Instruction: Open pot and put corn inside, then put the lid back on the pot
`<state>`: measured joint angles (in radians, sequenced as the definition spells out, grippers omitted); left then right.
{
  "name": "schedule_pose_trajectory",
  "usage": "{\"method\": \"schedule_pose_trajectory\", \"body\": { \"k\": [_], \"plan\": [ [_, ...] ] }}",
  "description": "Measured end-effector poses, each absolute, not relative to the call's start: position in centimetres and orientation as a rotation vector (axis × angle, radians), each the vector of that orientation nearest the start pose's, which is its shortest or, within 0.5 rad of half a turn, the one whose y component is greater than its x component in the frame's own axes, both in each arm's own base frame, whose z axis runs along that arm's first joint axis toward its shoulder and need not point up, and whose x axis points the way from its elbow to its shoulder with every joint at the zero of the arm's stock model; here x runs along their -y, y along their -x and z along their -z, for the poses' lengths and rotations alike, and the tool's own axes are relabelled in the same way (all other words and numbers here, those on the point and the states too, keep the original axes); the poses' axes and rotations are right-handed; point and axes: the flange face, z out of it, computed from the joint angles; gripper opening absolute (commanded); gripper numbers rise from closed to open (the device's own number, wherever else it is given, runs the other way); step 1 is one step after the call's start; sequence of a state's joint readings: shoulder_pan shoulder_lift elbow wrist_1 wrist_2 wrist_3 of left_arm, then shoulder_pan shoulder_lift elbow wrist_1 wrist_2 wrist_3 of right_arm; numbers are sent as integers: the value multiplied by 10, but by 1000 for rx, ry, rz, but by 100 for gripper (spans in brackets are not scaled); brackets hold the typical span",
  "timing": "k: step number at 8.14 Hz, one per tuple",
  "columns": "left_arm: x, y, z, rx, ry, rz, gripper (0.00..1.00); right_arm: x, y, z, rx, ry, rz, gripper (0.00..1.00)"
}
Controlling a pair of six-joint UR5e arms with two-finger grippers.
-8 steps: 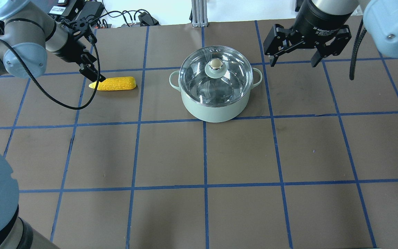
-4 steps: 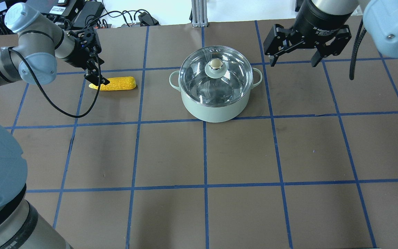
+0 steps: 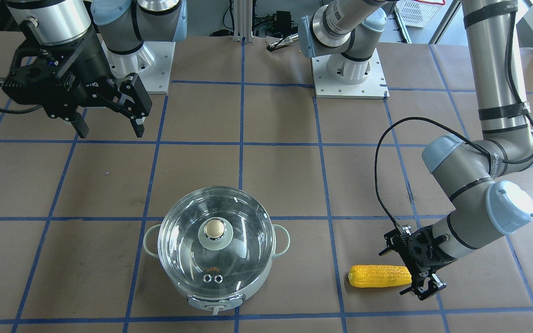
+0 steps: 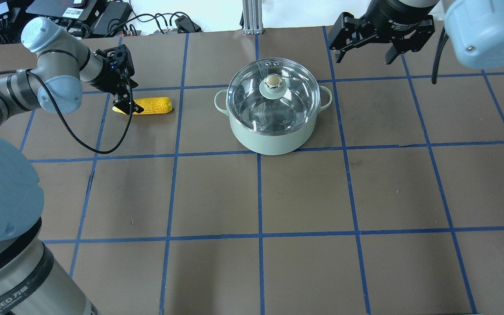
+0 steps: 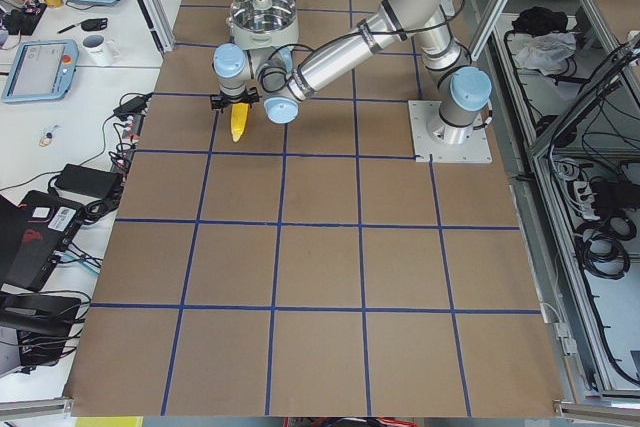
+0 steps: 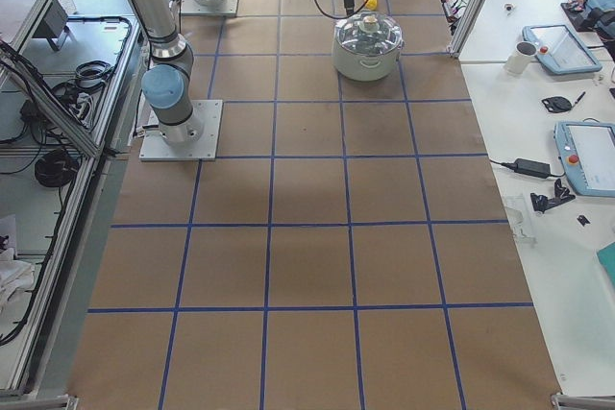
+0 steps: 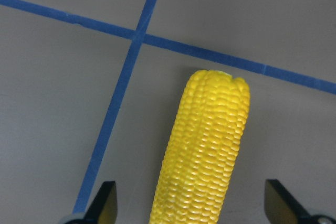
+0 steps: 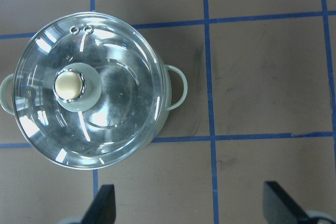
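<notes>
My left gripper [image 4: 126,105] is down at the corn [image 4: 151,105], left of centre in the overhead view. Its fingers are spread wide on either side of the tapered end. In my left wrist view both fingertips [image 7: 105,205] stand clear of the kernels, so nothing is pinched. The corn lies flat on the brown table [image 4: 304,192], just beside a blue tape line [image 7: 118,98] and well apart from the pot [image 4: 274,140]. The pot sits at upper centre with the lid [image 4: 252,103] seated on it, knob [image 4: 272,80] up. My right gripper [image 3: 111,131] hangs at the upper left of the front view, fingers spread and empty, apart from the pot.
</notes>
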<state>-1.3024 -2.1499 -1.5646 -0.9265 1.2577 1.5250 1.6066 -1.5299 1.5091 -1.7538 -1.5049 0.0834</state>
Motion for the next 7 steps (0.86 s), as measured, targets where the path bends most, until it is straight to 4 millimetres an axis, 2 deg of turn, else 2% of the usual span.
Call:
{"method": "schedule_pose_trajectory", "body": {
  "k": [2, 4, 5, 6, 7],
  "plan": [
    [690, -20, -201, -2631, -1931, 457, 100, 563, -171, -488, -3034, -92, 332, 100],
    [691, -20, -190, -2642, -1935, 445, 100, 599, -214, -454, -3029, -110, 338, 100],
    [691, -20, -186, -2647, -1936, 442, 84, 613, -238, -435, -3033, -126, 354, 100],
    [692, -20, -183, -2652, -1939, 442, 21, 621, -262, -417, -3036, -142, 378, 100],
    [692, -20, -180, -2654, -1942, 441, 0, 626, -281, -401, -3039, -151, 402, 100]
  ]
}}
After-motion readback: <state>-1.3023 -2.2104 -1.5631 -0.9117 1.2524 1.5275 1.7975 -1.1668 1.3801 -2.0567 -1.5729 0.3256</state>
